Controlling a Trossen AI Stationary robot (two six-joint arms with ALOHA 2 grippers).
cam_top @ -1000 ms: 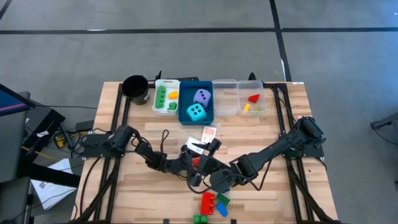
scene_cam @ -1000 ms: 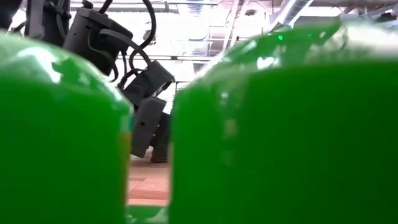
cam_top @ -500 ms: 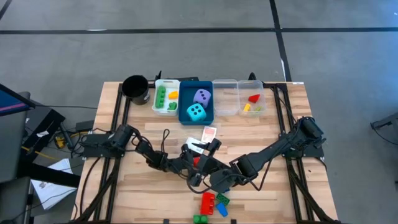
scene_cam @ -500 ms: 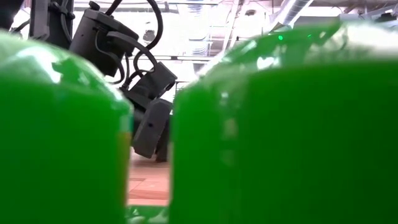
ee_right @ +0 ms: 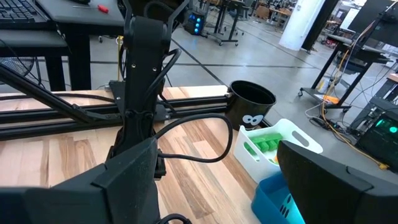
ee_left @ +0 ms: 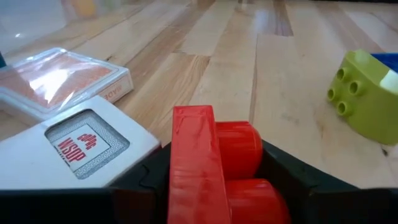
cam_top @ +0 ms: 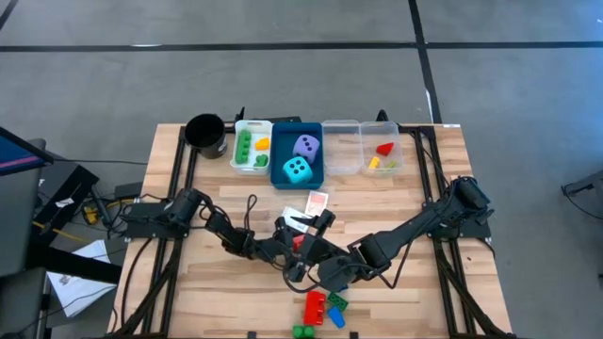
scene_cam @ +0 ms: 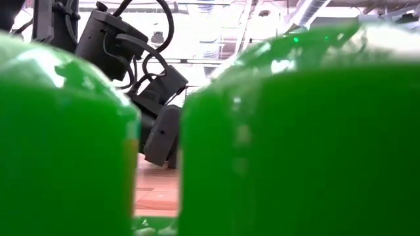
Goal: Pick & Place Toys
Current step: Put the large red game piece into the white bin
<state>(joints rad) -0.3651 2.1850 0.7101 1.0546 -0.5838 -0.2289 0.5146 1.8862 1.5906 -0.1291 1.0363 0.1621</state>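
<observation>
Centrally on the desk, left gripper [ee_left: 214,186] is clamped on a red brick [ee_left: 208,165]; 2 card packs [ee_left: 74,146] lie beside it. Right gripper [cam_top: 325,275], fingers spread, crowds close; olive brick [ee_left: 360,93] nearby.

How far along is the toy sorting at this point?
Done: both dice sit in the blue tray, green and yellow bricks in the white tray, a red brick and a yellow one in a clear tray. In hand: the left gripper is shut on a red brick. Left: two card packs mid-table and loose bricks near the front edge. The right gripper hangs open.
</observation>
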